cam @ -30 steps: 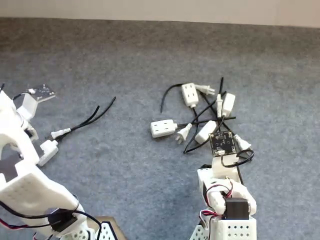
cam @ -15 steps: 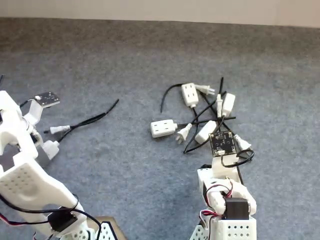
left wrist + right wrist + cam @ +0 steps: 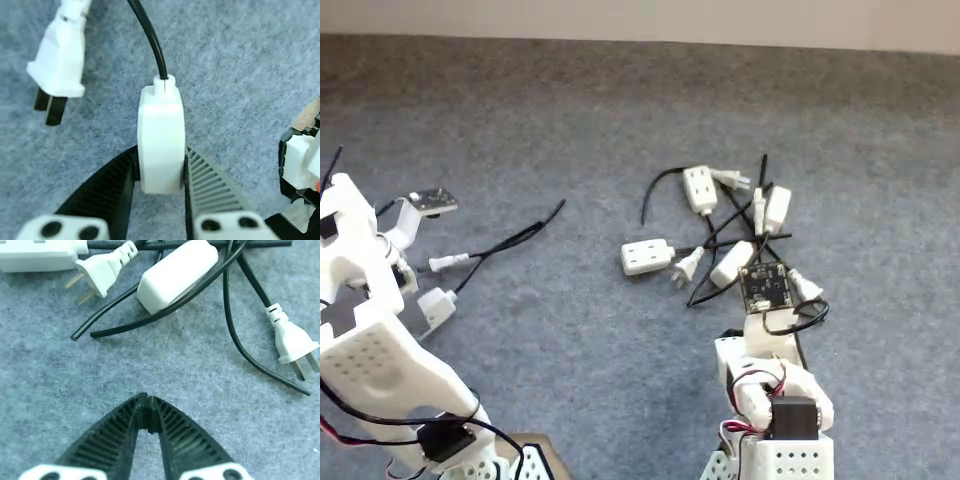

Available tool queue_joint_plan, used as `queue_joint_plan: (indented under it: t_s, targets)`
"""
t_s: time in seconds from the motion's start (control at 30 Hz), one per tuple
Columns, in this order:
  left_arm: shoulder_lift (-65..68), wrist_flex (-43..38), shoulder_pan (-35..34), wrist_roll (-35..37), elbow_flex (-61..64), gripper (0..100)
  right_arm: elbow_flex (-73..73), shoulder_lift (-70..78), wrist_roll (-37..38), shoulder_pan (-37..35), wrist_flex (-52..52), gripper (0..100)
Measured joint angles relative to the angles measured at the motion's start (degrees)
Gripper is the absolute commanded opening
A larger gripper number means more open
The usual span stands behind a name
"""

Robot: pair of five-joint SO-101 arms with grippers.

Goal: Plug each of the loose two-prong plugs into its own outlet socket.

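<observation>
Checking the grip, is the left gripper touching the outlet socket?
Touching: left wrist view shows the left gripper clamped on both sides of the outlet socket.

socket (image 3: 161, 120) in left pincer (image 3: 160, 152), plug (image 3: 59, 52) beside it

- The surface (image 3: 570, 120) is grey with a fine speckled weave.
- The outlet socket (image 3: 161, 140) is plain white, and its cord (image 3: 150, 37) is black.
- The plug (image 3: 59, 50) is white with dark prongs.
- The right gripper (image 3: 148, 404) has black fingers (image 3: 182, 437) with a ribbed pattern.
- The arms (image 3: 380, 370) are white with black cables.
</observation>
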Motion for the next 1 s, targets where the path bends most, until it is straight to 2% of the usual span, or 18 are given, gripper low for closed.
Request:
queue_joint_plan:
  t_s: [0.13, 0.47, 0.6, 0.73, 0.83, 0.93, 1.0]
  targets:
    - [-4.48, 0.0, 0.0, 0.0, -2.29, 1, 0.0, 0.0, 0.0, 0.0, 0.0, 0.8]
    - [-26.73, 0.26, 1.05, 0.0, -2.64, 1, 0.0, 0.0, 0.0, 0.0, 0.0, 0.8]
    - [-31.21, 0.44, 4.66, 0.0, -1.76, 1, 0.0, 0.0, 0.0, 0.0, 0.0, 0.8]
    - [-35.43, 0.09, 11.69, 2.46, 2.9, 1, 0.0, 0.0, 0.0, 0.0, 0.0, 0.8]
    - [-38.51, -6.86, 18.46, 10.64, 8.53, 1, 0.0, 0.0, 0.0, 0.0, 0.0, 0.8]
    - [-41.67, -19.6, 23.82, 18.81, 16.62, 1, 0.0, 0.0, 0.0, 0.0, 0.0, 0.8]
    - [-44.22, -29.8, 25.67, 20.4, 24.09, 1, 0.0, 0.0, 0.0, 0.0, 0.0, 0.8]
